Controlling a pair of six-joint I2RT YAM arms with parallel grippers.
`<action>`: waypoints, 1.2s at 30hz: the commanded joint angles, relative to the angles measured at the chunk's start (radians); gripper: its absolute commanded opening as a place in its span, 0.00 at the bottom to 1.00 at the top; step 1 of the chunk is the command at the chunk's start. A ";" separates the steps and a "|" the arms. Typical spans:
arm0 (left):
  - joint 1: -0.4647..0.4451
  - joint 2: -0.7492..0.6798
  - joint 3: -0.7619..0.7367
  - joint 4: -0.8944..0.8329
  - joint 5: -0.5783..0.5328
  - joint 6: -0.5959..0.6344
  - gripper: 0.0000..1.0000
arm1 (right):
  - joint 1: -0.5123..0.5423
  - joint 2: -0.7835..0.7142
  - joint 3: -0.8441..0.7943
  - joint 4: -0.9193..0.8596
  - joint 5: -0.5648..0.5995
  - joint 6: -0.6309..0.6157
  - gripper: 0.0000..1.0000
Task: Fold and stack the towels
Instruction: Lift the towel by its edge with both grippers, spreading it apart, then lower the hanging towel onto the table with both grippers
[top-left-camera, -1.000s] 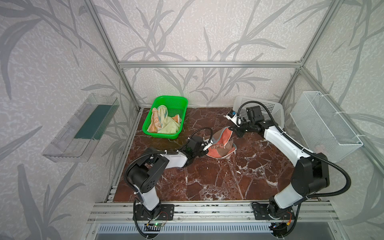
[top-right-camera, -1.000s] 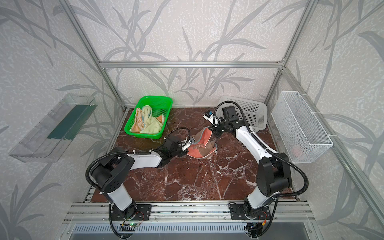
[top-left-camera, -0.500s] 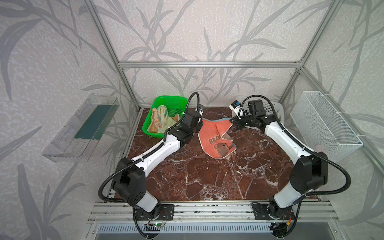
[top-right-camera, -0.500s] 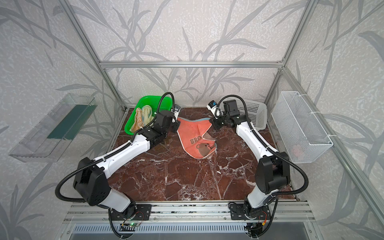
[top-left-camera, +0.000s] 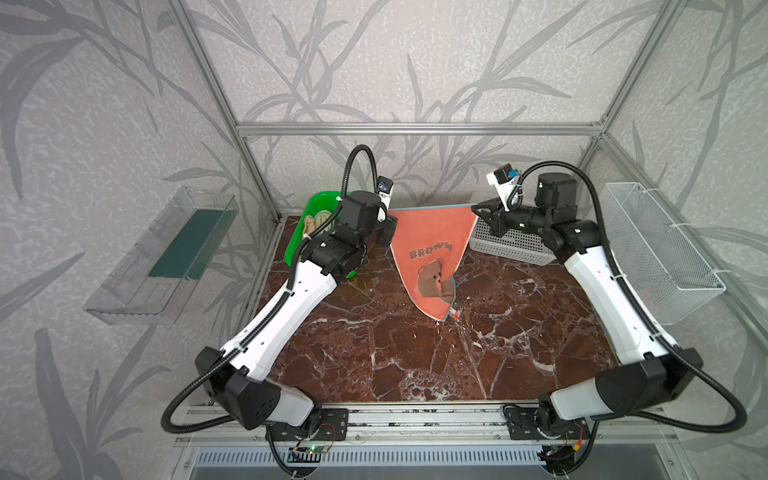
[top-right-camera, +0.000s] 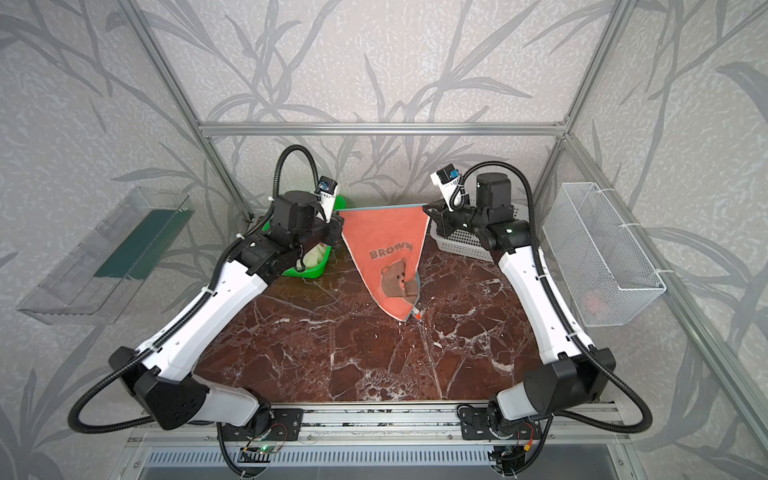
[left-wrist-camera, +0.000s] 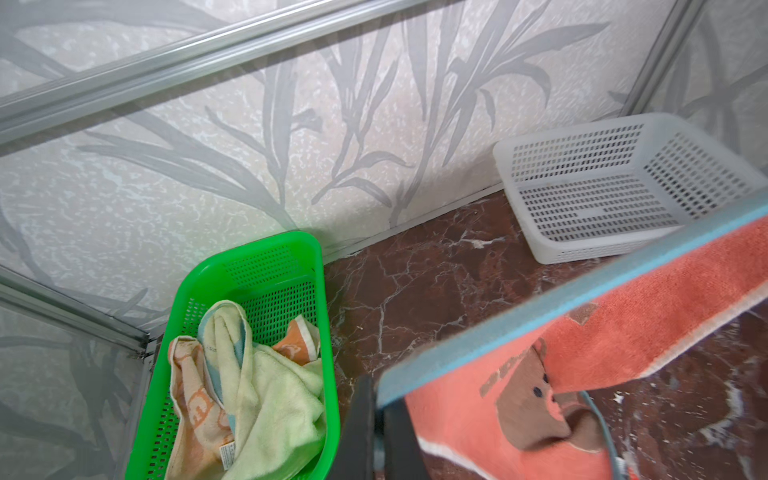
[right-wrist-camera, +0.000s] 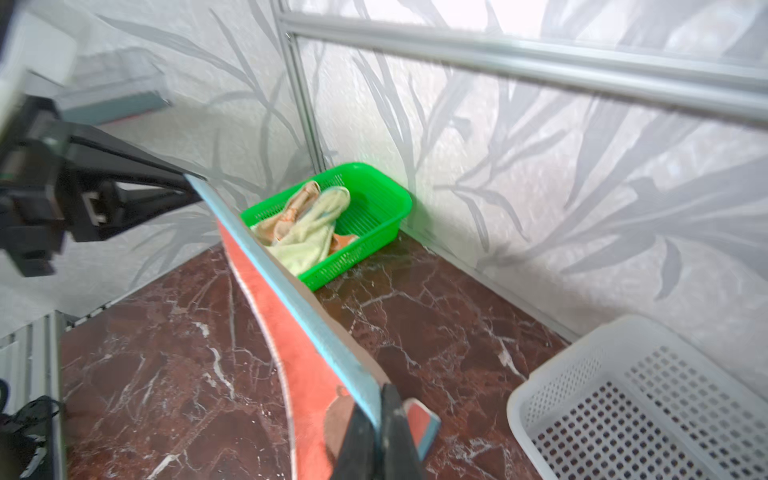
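My left gripper (top-left-camera: 392, 214) and right gripper (top-left-camera: 476, 209) are each clamped on a top corner of the salmon bear towel (top-left-camera: 432, 245), its teal edge stretched taut between them above the marble table (top-left-camera: 415, 357). The cloth hangs to a point, the lower corner curled over the bear. The pale yellow towel (left-wrist-camera: 274, 390) and orange-cream towel (left-wrist-camera: 191, 399) lie crumpled together in the green basket (left-wrist-camera: 324, 291) at the back left; the white basket (top-left-camera: 513, 246) stands back right

The left arm (top-left-camera: 291, 307) and right arm (top-left-camera: 606, 299) stretch forward, wrists raised. Left end effector (top-left-camera: 390, 216) and right end effector (top-left-camera: 477, 209) each clamp a towel (top-left-camera: 432, 241) corner.
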 joint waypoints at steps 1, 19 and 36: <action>0.015 -0.122 -0.005 -0.066 0.055 -0.052 0.00 | -0.016 -0.117 -0.035 0.020 -0.064 0.016 0.00; -0.005 -0.446 -0.061 -0.133 0.284 -0.131 0.00 | -0.008 -0.419 -0.164 0.029 -0.280 -0.013 0.00; -0.001 -0.260 -0.057 -0.060 -0.002 -0.021 0.00 | -0.014 -0.249 -0.184 0.085 -0.080 -0.067 0.00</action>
